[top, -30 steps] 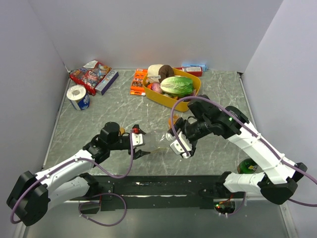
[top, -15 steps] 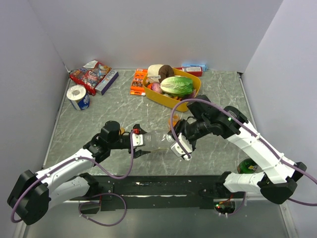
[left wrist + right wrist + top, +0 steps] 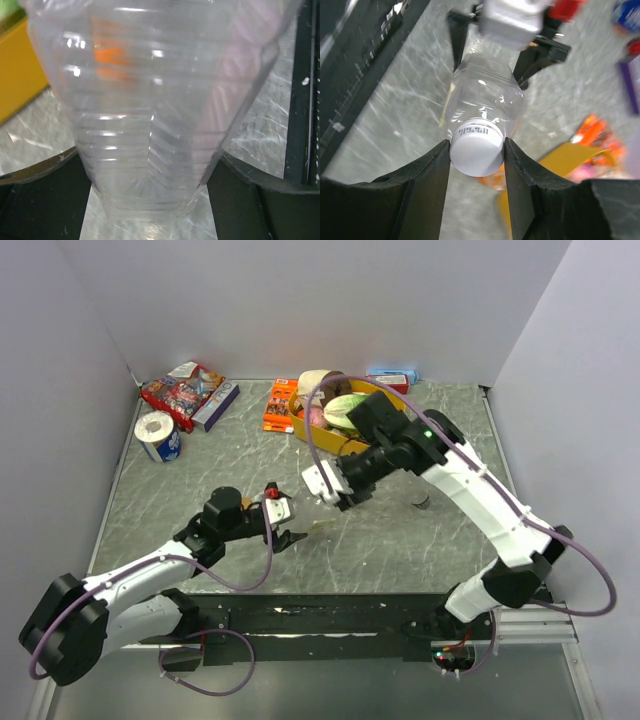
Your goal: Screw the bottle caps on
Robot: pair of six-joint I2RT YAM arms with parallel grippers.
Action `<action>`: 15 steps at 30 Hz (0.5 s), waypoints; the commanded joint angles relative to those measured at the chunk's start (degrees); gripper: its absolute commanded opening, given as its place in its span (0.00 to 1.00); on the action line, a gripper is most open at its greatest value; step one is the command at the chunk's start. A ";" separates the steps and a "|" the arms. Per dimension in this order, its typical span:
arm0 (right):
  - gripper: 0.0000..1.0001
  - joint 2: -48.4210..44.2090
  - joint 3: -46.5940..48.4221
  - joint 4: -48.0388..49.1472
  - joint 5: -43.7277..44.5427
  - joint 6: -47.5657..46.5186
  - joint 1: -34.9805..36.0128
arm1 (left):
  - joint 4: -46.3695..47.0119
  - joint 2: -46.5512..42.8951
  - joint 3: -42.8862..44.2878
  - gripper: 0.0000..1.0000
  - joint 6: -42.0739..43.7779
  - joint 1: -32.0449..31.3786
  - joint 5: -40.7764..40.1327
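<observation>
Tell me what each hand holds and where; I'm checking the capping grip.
Left hand: the clear bottle, around its body near the base. Right hand: the white cap on that bottle, pinched by its sides.

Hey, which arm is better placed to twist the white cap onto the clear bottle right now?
Right. The right tool is closed on the white cap at the neck of the clear bottle, so it can likely turn it. The left tool grips the bottle's base, steadying it.
</observation>
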 commanded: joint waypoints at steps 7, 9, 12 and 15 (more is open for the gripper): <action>0.00 12.21 7.64 -7.34 -1.56 40.97 -1.85 | 20.42 4.56 3.96 0.01 -18.13 -2.69 -25.82; 0.00 15.54 10.54 -10.04 -0.49 44.92 -2.04 | 20.42 5.26 3.88 0.01 -18.85 -2.86 -28.28; 0.00 17.75 13.90 -10.86 1.27 48.54 -2.04 | 19.46 5.35 3.70 0.01 -22.80 -3.22 -31.88; 0.00 17.58 13.63 -11.03 1.36 47.94 -1.95 | 18.31 4.83 3.27 0.01 -25.09 -3.13 -32.07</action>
